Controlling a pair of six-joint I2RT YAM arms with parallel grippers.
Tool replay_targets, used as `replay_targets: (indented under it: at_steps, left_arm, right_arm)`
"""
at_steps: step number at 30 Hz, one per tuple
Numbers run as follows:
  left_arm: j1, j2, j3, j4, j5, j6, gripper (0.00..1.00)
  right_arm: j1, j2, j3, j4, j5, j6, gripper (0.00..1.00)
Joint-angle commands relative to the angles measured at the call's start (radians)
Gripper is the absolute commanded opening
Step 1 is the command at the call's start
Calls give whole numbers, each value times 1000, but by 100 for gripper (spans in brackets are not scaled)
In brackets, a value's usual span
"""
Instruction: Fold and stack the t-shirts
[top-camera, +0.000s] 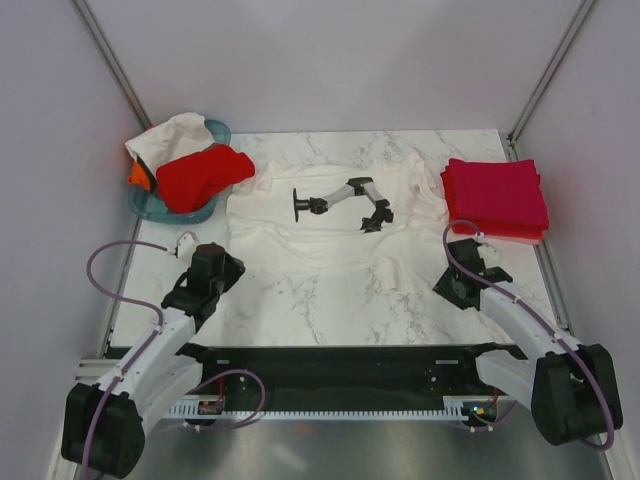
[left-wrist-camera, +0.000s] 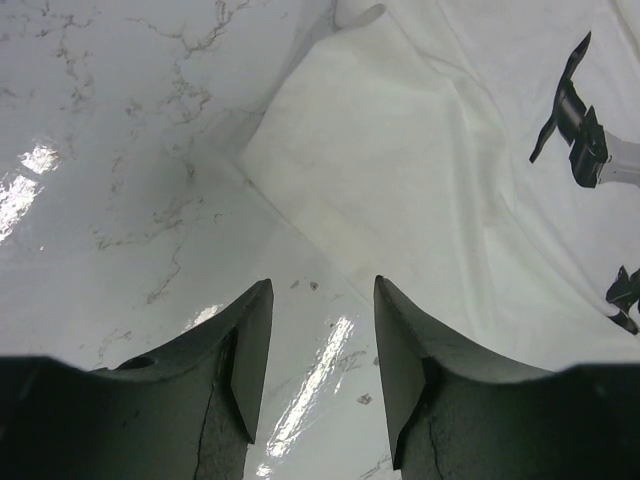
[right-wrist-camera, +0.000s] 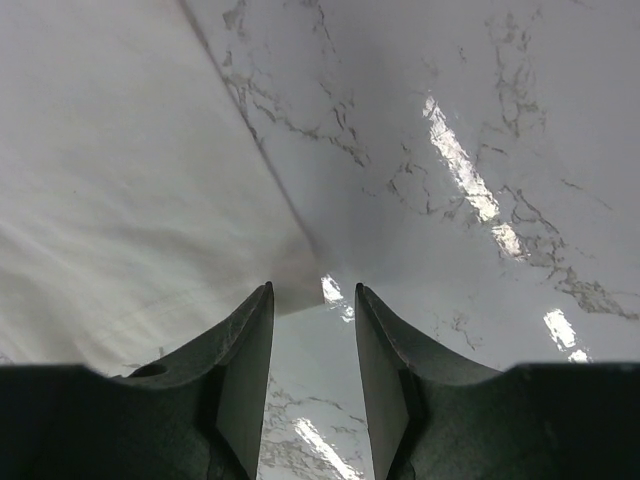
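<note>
At the near side of the marble table (top-camera: 300, 310), the left gripper (left-wrist-camera: 320, 287) and the right gripper (right-wrist-camera: 314, 290) are held with jaws parted, and nothing is gripped between them. Just ahead of each, a lower corner of the white t-shirt (top-camera: 300, 245) is spread flat. Farther back on the right, the folded crimson shirts (top-camera: 495, 195) are stacked. At the far left, a red shirt (top-camera: 200, 175), an orange shirt (top-camera: 140, 176) and a second white shirt (top-camera: 170, 135) are heaped in the teal basket (top-camera: 150, 208).

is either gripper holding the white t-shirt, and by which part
Nothing is held: left gripper and right gripper both open, empty, beside the white t-shirt.
</note>
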Motion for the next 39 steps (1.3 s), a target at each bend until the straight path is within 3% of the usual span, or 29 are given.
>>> replay_targets:
  at_steps: [1,4,6,11,14,17,20,21,25,33,39]
  left_arm:
    - [7,9,1,6,-50,-29,52]
    - [9,10,3,6,-56,-37,52]
    - [9,10,3,8,-56,-38,52]
    - [9,16,10,5,-68,-31,52]
    - [7,35,15,3,-79,-29,52]
    - [9,58,32,-14,-90,-34,52]
    - [10,73,49,-20,-126,-21,58]
    - [10,79,55,-21,-137,-21,64]
    - [10,124,70,-25,-171,-43,69]
    - [44,305,141,-15,-189,-101,52]
    - [53,397,168,47,-171,-109,50]
  right_arm:
    - [-4,29,9,40,20,24,46]
    - [-4,44,-4,69,14,29,45]
    - [-4,49,-16,87,11,35,39]
    - [-4,12,-21,66,60,55,6]
    - [-4,-62,-10,14,101,70,1]
    - [-4,-143,-7,-35,123,77,1]
    - [-4,-209,-8,-77,123,87,0]
    - [-4,-230,-11,-83,121,87,0]
    - [-2,-255,-22,-86,106,86,0]
    - [-2,-280,-22,-81,100,72,0]
    - [-4,-292,-21,-78,86,64,0]
